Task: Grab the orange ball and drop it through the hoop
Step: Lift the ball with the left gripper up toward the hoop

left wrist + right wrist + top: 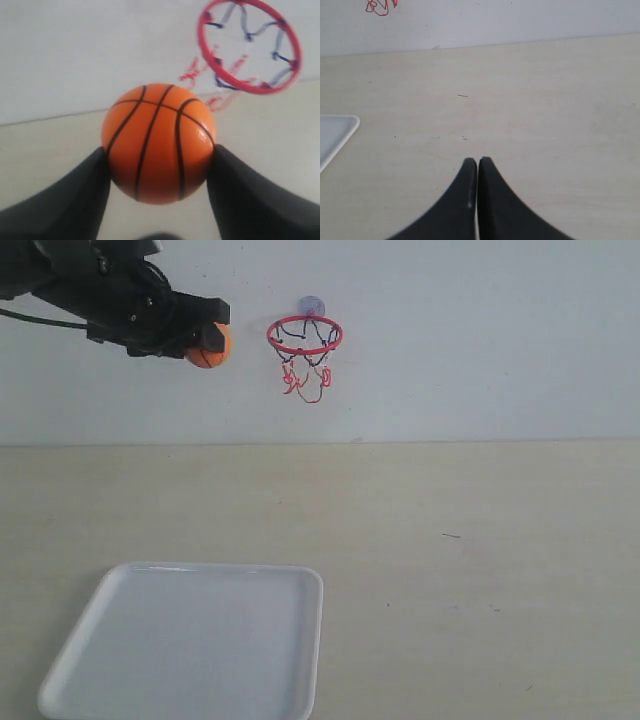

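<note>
Step in hand: carry to the hoop. The pick-up is done, the drop is not yet done.

Left end effector [206,332]: clamped on the ball [209,346]. In the left wrist view both dark fingers press its flanks, with the seam lines facing the camera. The ball is high off the tabletop [480,570] and close to the wall [480,340].

Hoop [305,352]: mounted on the wall by its suction cup, ring roughly level, net hanging loose beneath. In the exterior view the ball sits just to the left of the ring at about ring height, apart from it, not over the opening. The wrist view agrees, with the ring lying off to one side of the ball rather than under it.

Right end effector [478,162]: fingertips together, holding nothing, well above bare tabletop and well away from the hoop. It has no part in this step.

Tray [318,620]: white, near the front edge, well apart from the hoop.

Next move, our judgement: lift the ball clear above the ring, then shift it sideways until it is centred over the opening, and only then part the fingers. We expect a sideways move at the present height to knock the ring. Centring matters, since an off-centre release may bounce off the rim. We cannot gauge how far the ball stands from the wall.
</note>
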`<state>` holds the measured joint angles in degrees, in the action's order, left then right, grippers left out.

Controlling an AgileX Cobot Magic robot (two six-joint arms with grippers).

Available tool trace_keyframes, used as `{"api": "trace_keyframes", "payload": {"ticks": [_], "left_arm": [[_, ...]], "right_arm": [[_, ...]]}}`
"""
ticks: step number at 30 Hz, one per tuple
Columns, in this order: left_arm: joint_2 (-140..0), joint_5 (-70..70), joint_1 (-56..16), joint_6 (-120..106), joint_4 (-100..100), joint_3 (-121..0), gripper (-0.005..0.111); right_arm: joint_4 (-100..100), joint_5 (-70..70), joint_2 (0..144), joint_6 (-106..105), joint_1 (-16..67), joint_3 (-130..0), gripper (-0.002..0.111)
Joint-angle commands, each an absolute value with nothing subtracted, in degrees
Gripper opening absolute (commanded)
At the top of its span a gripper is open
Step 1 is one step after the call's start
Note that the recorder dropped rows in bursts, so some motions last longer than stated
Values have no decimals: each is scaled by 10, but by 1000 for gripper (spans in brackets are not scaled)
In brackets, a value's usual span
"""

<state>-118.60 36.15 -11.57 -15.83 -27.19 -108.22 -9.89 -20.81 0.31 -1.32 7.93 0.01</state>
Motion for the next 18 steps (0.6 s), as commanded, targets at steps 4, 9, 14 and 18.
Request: {"api": "trace_keyframes", "payload": {"ticks": [4,9,14,18], "left_arm": [[-1224,430,-49,-421,-567,-1159,4],[-1247,471,-39,-461,-555,-1204,4],[-1289,478,-39,-473,-641,-1247,4],[-1325,480,-42,-491,-663,-1296,4]], "right_arm": [[-98,-204,0,-14,80,0,0],[-98,-204,0,-14,80,0,0],[-98,-204,0,-14,80,0,0],[-98,-204,0,-14,80,0,0]]}}
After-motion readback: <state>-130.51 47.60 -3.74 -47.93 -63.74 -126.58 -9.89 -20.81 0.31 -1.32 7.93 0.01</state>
